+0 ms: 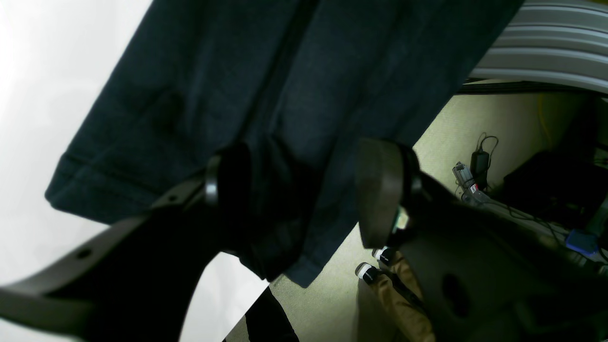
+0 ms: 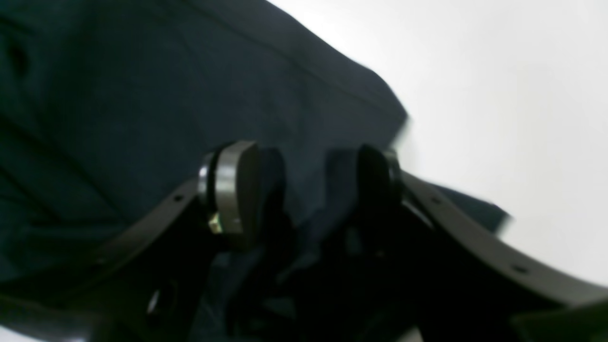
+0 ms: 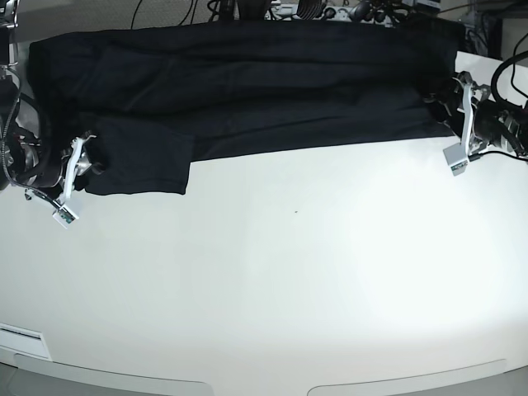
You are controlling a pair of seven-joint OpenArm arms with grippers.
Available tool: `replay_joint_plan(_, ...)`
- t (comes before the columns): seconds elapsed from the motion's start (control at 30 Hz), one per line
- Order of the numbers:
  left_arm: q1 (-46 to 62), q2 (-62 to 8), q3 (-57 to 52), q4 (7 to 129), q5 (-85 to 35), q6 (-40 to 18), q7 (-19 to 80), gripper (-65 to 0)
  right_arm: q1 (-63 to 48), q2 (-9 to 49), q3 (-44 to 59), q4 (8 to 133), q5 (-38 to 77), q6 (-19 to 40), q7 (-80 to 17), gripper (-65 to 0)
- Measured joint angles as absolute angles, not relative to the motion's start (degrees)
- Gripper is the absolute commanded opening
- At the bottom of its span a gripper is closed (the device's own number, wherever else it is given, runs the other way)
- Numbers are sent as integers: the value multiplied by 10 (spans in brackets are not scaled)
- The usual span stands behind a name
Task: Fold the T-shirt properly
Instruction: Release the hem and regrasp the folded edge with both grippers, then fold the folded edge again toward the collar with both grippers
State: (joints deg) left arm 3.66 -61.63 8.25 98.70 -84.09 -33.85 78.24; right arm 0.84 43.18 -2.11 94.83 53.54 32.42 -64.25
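White table [image 3: 272,280] fills most of base view, surface smooth, glossy. Black T-shirt [image 3: 247,91] lies directly on it, spread as long band across top of frame, left to right edge. Sleeve flap [image 3: 140,161] juts toward lower left. Tiny dark speck [image 3: 296,212] near centre.

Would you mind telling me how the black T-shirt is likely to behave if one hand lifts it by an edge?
The T-shirt will probably drape and sag, since it lies in soft folds and wrinkles across the table. It looks thin and matte, so it is likely light and not slippery. A push would probably bunch it, as the layered edge near the right hand suggests.
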Motion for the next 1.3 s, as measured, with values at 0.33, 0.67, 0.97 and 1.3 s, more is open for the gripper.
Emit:
replay_joint_plan(0.33,36,-616,83,987,-841,-338,782,-281,8,406,-21,948,375,258,-595,-303)
replay_joint_plan(0.67,36,-616,83,987,-841,-338,780,-281,8,404,-21,948,425,261,-594,-303)
replay_joint_plan(0.97,36,-616,82,987,-841,-338,780,-281,5,404,-21,948,427,258,-598,-414)
replay_joint_plan(1.3,36,-616,83,987,-841,-338,780,-281,-22,363,-20,948,381,237,-597,-287)
